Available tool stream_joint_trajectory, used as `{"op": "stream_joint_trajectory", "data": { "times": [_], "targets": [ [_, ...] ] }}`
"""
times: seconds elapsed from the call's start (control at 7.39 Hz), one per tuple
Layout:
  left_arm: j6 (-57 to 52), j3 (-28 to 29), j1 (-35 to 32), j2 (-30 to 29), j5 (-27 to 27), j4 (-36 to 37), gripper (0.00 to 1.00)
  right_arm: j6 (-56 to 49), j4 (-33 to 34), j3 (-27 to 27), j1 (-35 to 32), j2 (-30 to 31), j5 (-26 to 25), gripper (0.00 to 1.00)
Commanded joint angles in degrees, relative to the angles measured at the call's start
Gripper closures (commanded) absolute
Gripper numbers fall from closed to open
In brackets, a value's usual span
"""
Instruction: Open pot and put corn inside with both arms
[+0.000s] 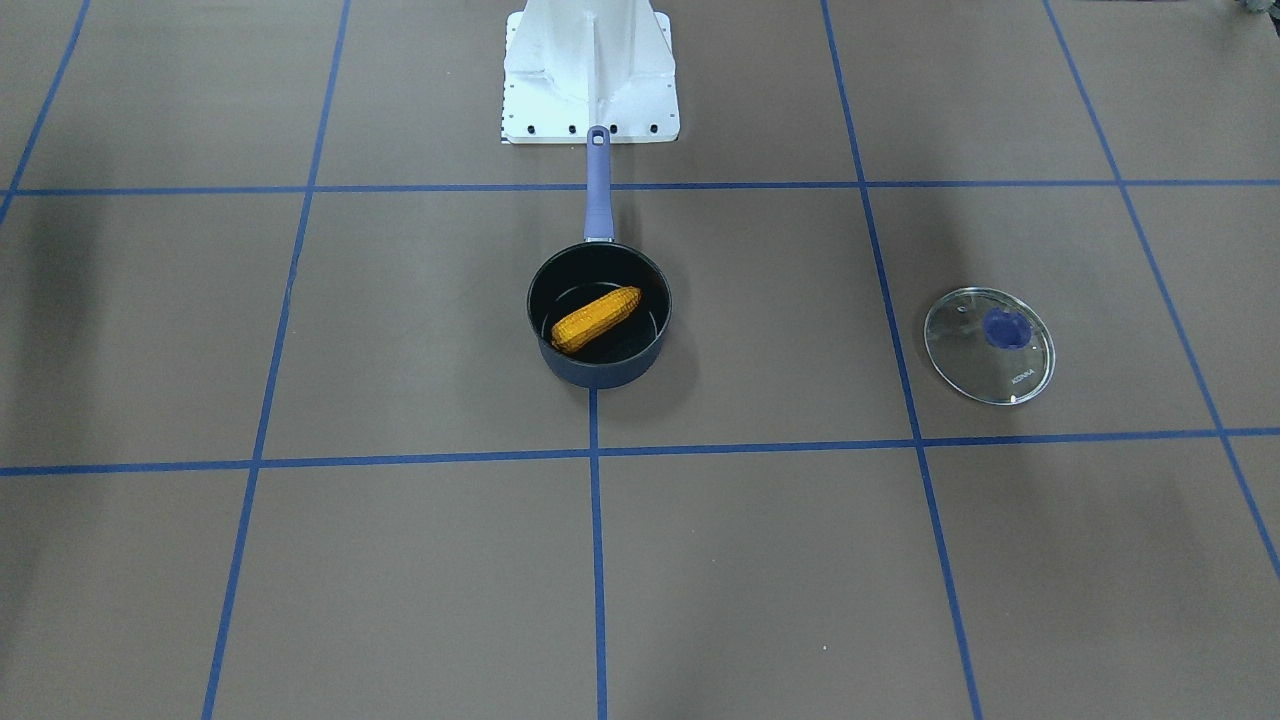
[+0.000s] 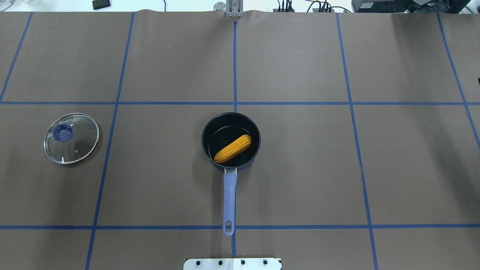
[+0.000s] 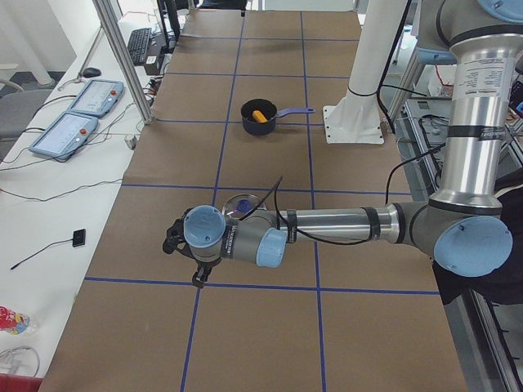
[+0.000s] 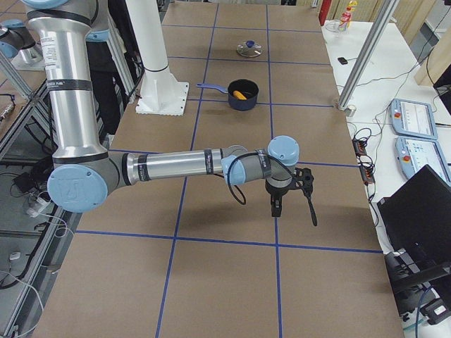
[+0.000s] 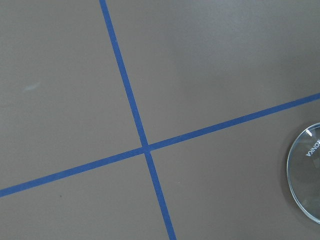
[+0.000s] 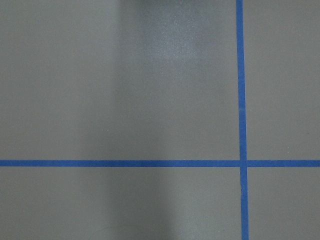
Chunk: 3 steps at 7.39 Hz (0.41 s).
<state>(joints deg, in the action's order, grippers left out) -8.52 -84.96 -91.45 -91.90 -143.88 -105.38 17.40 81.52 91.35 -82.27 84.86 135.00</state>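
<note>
The navy pot (image 2: 212, 125) stands open at the table's middle, its lavender handle (image 2: 229, 198) pointing toward the robot base. The orange-yellow corn (image 2: 233, 148) lies inside it, slanted; it also shows in the front view (image 1: 597, 318). The glass lid (image 2: 71, 138) with a purple knob lies flat on the robot's left. My left gripper (image 3: 173, 242) shows only in the left side view, near the lid, above the table. My right gripper (image 4: 274, 198) shows in the right side view and at the top edge of the left one, far from the pot. Both grippers are open.
The white robot base (image 1: 590, 70) stands just behind the pot handle. Blue tape lines (image 2: 234, 103) divide the brown table. Control pendants (image 3: 78, 114) and cables lie along the far side. The lid's edge (image 5: 307, 170) shows in the left wrist view.
</note>
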Motion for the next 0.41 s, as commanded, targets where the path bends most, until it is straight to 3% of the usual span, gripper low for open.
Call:
{"op": "stream_joint_trajectory", "data": {
  "times": [0.0, 0.27],
  "targets": [
    [0.0, 0.06, -0.05, -0.03, -0.08, 0.0, 0.03, 0.09, -0.05, -0.55, 0.0, -0.14, 0.0, 0.0],
    [-0.09, 0.15, -0.05, 0.14, -0.08, 0.0, 0.03, 0.09, -0.05, -0.56, 0.0, -0.14, 0.09, 0.0]
  ]
}}
